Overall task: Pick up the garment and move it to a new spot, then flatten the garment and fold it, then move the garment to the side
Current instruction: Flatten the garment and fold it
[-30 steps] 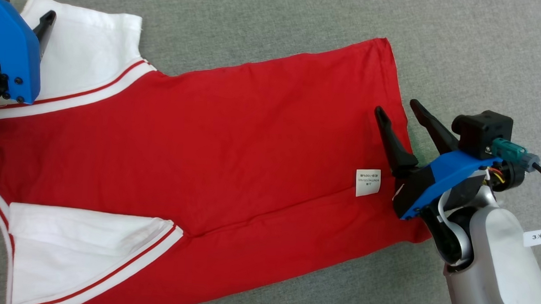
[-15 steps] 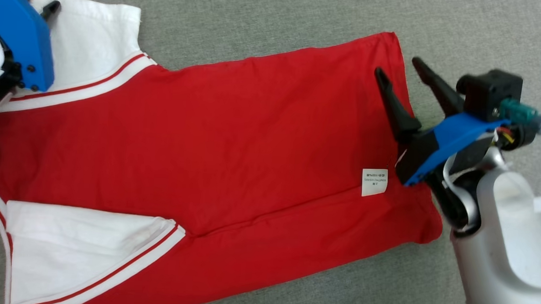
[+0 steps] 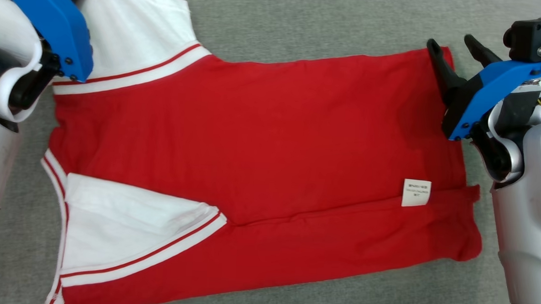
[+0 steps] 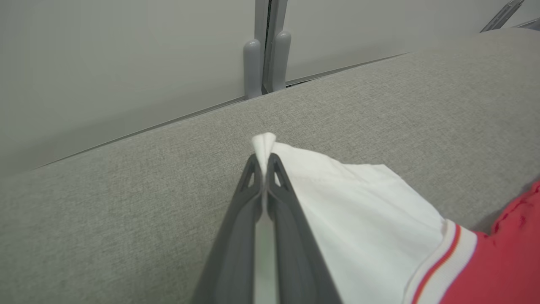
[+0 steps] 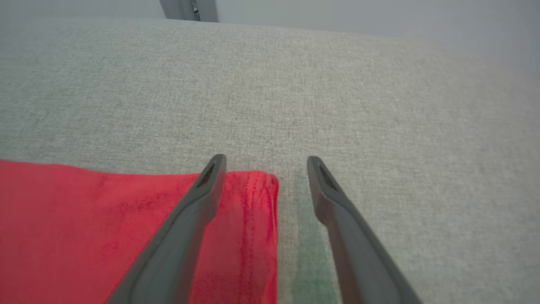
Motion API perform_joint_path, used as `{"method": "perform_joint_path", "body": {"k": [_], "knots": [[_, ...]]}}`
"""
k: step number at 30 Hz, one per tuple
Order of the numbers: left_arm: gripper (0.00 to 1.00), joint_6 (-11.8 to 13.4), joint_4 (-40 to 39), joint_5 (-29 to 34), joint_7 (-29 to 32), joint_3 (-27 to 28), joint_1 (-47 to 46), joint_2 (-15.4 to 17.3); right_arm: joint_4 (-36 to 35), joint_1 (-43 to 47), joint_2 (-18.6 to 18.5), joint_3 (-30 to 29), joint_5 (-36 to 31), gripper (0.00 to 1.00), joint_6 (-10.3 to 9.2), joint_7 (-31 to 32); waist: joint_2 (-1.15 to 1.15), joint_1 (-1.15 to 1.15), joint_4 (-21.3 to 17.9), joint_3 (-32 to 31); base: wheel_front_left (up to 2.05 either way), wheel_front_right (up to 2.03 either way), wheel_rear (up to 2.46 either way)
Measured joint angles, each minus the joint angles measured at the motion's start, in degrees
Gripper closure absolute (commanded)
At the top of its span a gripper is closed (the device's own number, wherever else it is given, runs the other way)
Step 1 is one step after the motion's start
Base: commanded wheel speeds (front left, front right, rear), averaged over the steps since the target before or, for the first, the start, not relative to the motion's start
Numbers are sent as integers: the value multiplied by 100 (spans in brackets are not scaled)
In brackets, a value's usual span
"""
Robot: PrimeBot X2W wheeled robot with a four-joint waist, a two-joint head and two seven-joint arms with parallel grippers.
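Observation:
The garment [image 3: 262, 142] is a red shirt with white sleeves trimmed in red stripes, lying folded lengthwise and flat on the grey cloth surface. Its far white sleeve [image 4: 358, 215] is pinched at the edge by my left gripper [image 4: 263, 158], which is shut on it; in the head view that gripper's blue housing [image 3: 52, 23] sits at the upper left. My right gripper [image 5: 263, 162] stands open astride the far hem corner [image 5: 257, 185] of the garment, one finger over the red cloth and one over the grey surface. In the head view it [image 3: 453, 43] is at the upper right.
A white care label [image 3: 416, 193] lies on the red cloth near the hem. The near white sleeve [image 3: 125, 228] is folded onto the body. A pale wall with a grey vertical post [image 4: 265, 50] rises behind the grey surface's far edge.
My left gripper has shut on the far white sleeve's edge. My right gripper has moved up along the hem to its far corner, staying open. The head camera has shifted.

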Motion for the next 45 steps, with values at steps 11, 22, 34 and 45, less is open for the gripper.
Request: {"method": "perform_joint_path", "body": {"k": [11, 22, 34, 45], "knots": [[100, -56, -326, -179, -481, -215, 88, -134, 675, -93, -16, -411, 320, 100, 0, 283, 0, 0, 368, -143, 0, 0, 0], [100, -60, -833, -408, -1228, -338, 828, -162, 827, 171, -64, -357, 269, 100, 0, -714, 0, -1, 625, -809, 0, 0, 0], [100, 302, -1968, -926, -2234, -365, 3528, -2, -65, 2305, 30, -883, 215, 100, 0, -1440, 0, -3, 882, -1958, 0, 0, 0], [68, 398, -1517, -1093, -3126, -438, 4774, -267, -694, 3377, 401, -1117, 1, 63, 0, -1650, 0, -2, 924, -2286, 0, 0, 0]]}}
